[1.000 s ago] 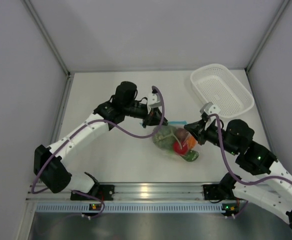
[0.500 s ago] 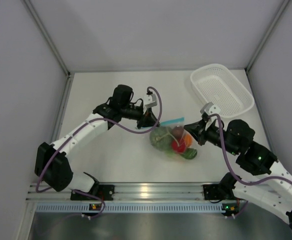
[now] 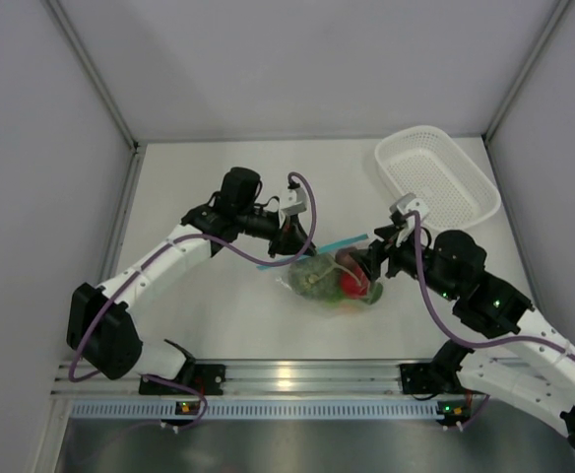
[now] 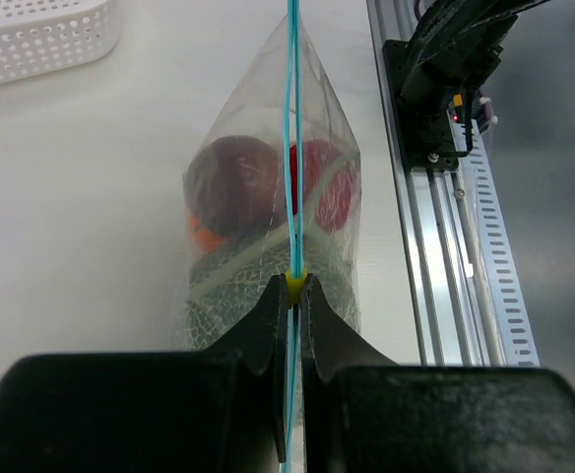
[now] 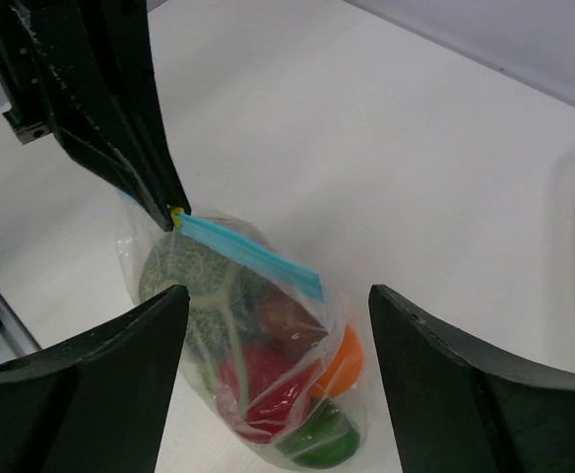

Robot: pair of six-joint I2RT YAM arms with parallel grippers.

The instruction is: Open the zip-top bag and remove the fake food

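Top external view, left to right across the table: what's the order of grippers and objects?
left gripper → zip-top bag → right gripper → white basket

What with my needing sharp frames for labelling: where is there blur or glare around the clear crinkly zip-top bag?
Left wrist: the clear crinkly zip-top bag is sharp, the black left gripper pinching its blue strip is soft, close to the lens. Right wrist: bag sharp, the right gripper has dark, blurred fingers. Top external: glare on the silver aluminium rail.
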